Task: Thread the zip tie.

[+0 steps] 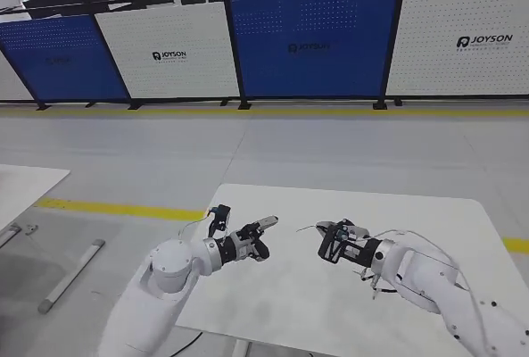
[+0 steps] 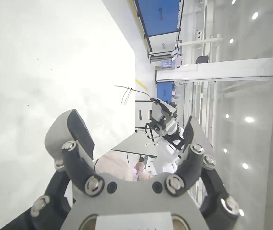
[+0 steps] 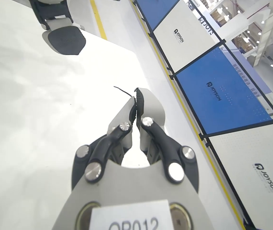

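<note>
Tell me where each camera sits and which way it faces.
Top view: high on the robot, facing down at the table; left gripper and right gripper show.
Left wrist view: behind the open left gripper, facing the right gripper across the table.
Right wrist view: behind the right gripper, shut on the zip tie, facing the left gripper.
All share the zip tie.
</note>
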Robot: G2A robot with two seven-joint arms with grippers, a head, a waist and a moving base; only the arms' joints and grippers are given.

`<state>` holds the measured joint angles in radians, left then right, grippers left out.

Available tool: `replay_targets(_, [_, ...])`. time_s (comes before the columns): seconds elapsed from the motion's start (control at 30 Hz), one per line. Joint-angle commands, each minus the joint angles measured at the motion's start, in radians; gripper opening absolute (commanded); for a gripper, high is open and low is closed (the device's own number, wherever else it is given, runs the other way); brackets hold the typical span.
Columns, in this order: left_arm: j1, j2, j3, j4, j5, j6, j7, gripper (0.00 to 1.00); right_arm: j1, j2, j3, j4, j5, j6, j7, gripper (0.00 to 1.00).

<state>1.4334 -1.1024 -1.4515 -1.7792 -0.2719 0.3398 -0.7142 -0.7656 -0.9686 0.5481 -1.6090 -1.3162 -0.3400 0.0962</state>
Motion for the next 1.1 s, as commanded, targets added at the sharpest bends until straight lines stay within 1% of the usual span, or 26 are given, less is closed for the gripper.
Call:
replay_targets(0.0, [0.003,0.0,-0.001,-0.002,0.001,0.0,0.0,1.0,0.0,0.0,0.0,0.0,0.0,0.0,0.0,0.0])
replay_targets(0.13, [0.003,0.0,-0.001,-0.002,0.001,0.0,0.0,1.0,0.0,0.0,0.0,0.0,0.0,0.0,0.0,0.0])
replay_targets(0.17, [0.005,-0.001,0.0,0.005,-0.007,0.0,0.008,1.0,0.0,0.0,0.0,0.0,0.0,0.0,0.0,0.0])
replay_targets(0.2, [0.003,-0.002,0.0,0.017,-0.019,0.0,0.034,1.0,-0.005,-0.001,0.002,-0.003,-0.012,0.006,0.003,0.0])
replay_targets(0.23, [-0.003,-0.004,0.005,0.035,-0.038,0.0,0.053,1.0,-0.008,-0.002,0.001,-0.011,-0.032,0.001,0.004,0.0])
replay_targets(0.27, [-0.013,-0.005,0.018,0.07,-0.078,0.0,0.053,1.0,-0.009,-0.003,0.001,-0.02,-0.055,0.0,0.001,0.0])
replay_targets(0.37, [-0.063,-0.002,0.045,0.151,-0.161,0.0,0.037,1.0,-0.01,-0.008,-0.003,-0.043,-0.127,0.0,-0.012,0.0])
replay_targets(0.4, [-0.082,0.0,0.062,0.181,-0.204,0.0,0.019,1.0,-0.011,-0.011,-0.005,-0.045,-0.15,0.0,-0.018,0.0])
replay_targets(0.47, [-0.112,0.007,0.087,0.225,-0.262,0.0,-0.002,1.0,-0.009,-0.015,-0.02,-0.051,-0.189,0.0,-0.007,0.0])
replay_targets(0.53, [-0.143,0.016,0.133,0.28,-0.361,0.0,-0.041,1.0,-0.002,-0.02,-0.032,-0.049,-0.2,0.0,-0.002,0.0])
replay_targets(0.57, [-0.155,0.021,0.146,0.295,-0.381,0.0,-0.047,1.0,-0.002,-0.021,-0.033,-0.047,-0.196,0.0,-0.003,0.0])
replay_targets(0.87, [-0.154,0.02,0.148,0.294,-0.385,0.0,-0.046,1.0,-0.002,-0.021,-0.033,-0.047,-0.196,0.0,-0.003,0.0])
replay_targets(0.93, [-0.15,0.017,0.159,0.299,-0.447,0.0,-0.047,1.0,-0.002,-0.021,-0.033,-0.047,-0.196,0.0,-0.003,0.0])
replay_targets(1.0, [-0.164,0.015,0.171,0.314,-0.513,0.0,-0.025,1.0,-0.008,-0.022,-0.036,-0.059,-0.226,0.0,0.0,0.0])
replay_targets(1.07, [-0.182,0.014,0.188,0.322,-0.549,0.0,0.001,1.0,-0.009,-0.023,-0.044,-0.071,-0.254,0.0,0.002,0.0])
